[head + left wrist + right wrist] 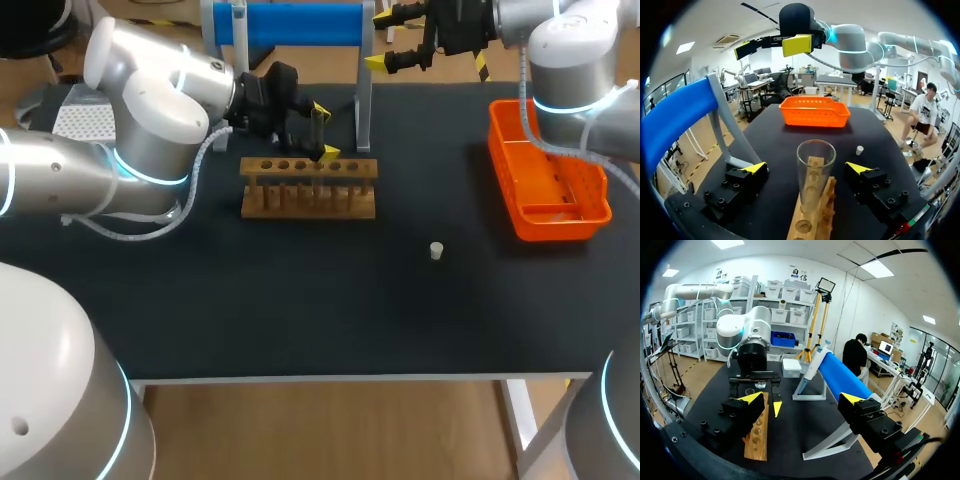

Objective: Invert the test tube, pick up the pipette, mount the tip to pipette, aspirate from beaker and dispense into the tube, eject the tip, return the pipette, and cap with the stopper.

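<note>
A clear glass test tube (815, 175) stands upright, mouth up, in the wooden rack (308, 186). My left gripper (322, 132) is open around the tube (807, 168), with a gap to each yellow fingertip. The small white stopper (436, 250) lies on the black mat to the right of the rack. My right gripper (384, 40) is open and holds nothing, high over the table's far edge near the blue stand (290, 24). In the right wrist view a white pipette (812, 364) leans at the end of the blue stand (840, 376), ahead of that gripper (801, 398).
An orange basket (548, 186) sits at the right of the mat (330, 300). A white box (791, 367) stands on the table beyond the stand. The rack (757, 436) has a row of several holes.
</note>
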Motion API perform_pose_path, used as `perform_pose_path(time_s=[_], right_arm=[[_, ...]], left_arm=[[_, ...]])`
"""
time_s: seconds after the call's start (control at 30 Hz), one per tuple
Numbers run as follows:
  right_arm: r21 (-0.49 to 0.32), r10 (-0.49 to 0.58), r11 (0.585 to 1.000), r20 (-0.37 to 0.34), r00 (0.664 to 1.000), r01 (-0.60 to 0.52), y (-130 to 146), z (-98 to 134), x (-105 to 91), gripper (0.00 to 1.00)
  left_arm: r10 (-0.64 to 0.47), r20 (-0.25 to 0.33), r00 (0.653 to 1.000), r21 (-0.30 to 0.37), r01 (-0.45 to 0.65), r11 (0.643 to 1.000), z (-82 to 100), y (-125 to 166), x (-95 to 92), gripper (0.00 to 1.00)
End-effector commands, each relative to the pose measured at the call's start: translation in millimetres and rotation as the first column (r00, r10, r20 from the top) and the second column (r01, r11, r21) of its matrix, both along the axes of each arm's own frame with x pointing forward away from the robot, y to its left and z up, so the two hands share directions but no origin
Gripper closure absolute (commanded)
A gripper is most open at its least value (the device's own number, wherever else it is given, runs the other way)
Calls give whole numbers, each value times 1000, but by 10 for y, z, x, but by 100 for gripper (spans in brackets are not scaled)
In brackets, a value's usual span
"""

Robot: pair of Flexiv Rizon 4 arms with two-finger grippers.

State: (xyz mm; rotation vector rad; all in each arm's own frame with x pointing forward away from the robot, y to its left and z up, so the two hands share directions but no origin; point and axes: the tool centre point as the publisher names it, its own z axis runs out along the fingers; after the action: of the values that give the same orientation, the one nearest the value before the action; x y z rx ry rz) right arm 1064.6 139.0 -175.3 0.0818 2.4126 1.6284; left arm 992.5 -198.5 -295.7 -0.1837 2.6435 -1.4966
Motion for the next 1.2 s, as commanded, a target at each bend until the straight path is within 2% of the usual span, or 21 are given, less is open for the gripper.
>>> perform_pose_path(time_s=[0.03, 0.73, 0.8, 0.87, 0.97, 1.2], right_arm=[[-3, 2, 1000, -2, 1000, -2, -5, 9, 4, 0], [-12, -4, 1000, 5, 1000, 4, -53, 22, -28, 0], [-12, -25, 1000, -2, 1000, 25, -232, 66, -161, 0], [-34, -39, 999, 26, 999, 40, -401, 91, -301, 0], [-35, -56, 998, 31, 998, 57, -629, 104, -509, 0], [-52, -71, 996, 35, 997, 72, -1144, -10, -1193, 0]], left_arm=[[0, -1, 1000, 3, 0, 1000, 6, 1, 0, 0], [0, -1, 1000, 3, 0, 1000, 6, 1, 0, 0], [0, -1, 1000, 3, 0, 1000, 6, 1, 0, 0], [0, -1, 1000, 3, 0, 1000, 6, 1, 0, 0], [0, -1, 1000, 3, 0, 1000, 6, 1, 0, 0], [0, -1, 1000, 3, 0, 1000, 6, 1, 0, 0]])
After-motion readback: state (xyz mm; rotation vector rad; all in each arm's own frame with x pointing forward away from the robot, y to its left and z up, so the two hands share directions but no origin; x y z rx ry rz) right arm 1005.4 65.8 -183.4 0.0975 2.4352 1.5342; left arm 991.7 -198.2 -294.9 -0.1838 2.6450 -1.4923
